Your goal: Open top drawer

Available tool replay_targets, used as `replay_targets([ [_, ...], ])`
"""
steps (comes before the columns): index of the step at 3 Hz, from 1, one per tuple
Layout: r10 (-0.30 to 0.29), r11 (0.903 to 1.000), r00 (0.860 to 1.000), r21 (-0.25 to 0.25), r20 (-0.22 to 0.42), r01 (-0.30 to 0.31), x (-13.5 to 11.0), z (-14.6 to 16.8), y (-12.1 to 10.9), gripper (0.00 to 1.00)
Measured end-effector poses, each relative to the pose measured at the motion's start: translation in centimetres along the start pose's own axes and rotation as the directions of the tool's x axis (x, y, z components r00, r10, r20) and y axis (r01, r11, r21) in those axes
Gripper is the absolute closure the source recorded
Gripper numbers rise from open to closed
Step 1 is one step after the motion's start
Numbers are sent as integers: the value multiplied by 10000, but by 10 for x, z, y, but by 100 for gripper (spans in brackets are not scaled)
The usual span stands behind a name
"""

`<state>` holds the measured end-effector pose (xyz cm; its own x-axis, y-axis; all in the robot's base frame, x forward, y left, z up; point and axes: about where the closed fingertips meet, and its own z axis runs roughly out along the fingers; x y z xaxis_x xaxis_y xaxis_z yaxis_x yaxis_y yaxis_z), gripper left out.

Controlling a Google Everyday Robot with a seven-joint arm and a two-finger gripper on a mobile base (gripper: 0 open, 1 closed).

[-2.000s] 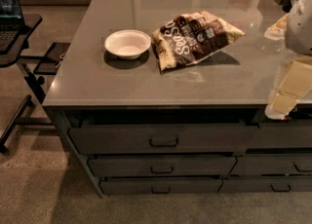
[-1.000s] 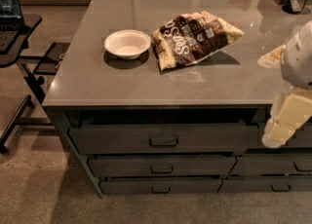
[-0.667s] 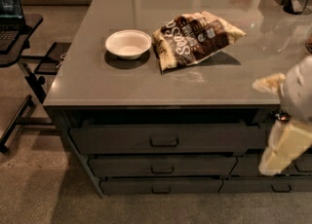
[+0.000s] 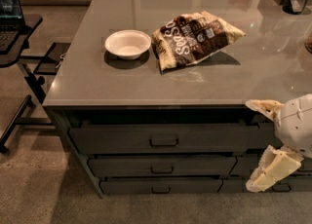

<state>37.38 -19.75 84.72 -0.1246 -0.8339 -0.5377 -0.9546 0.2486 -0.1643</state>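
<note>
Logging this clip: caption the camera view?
End effector open right of top drawer, clear of its handle; bowl and snack bag on counter.

Counter point(image 4: 146, 87): finished in glossy mid-grey.
Top drawer point(image 4: 117, 140): fronted in plain dark grey, matched by the drawers below.
Bowl point(image 4: 127, 44): plain white.
Bag point(image 4: 195, 38): printed brown and cream, lettered in white.
Gripper point(image 4: 252, 145), at the right edge before the drawers: cased in white, fingers point(image 4: 273, 165) cream, set apart.
</note>
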Motion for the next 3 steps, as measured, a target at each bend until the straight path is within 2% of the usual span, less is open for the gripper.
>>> replay_targets([
  [1,-3,10000,10000,-2,0,3,0,0,0,0],
  [2,-152,9998,9992,99,358,148,-4,11,2,0],
  [3,-443,9981,9960,461,778,408,-5,31,3,0],
])
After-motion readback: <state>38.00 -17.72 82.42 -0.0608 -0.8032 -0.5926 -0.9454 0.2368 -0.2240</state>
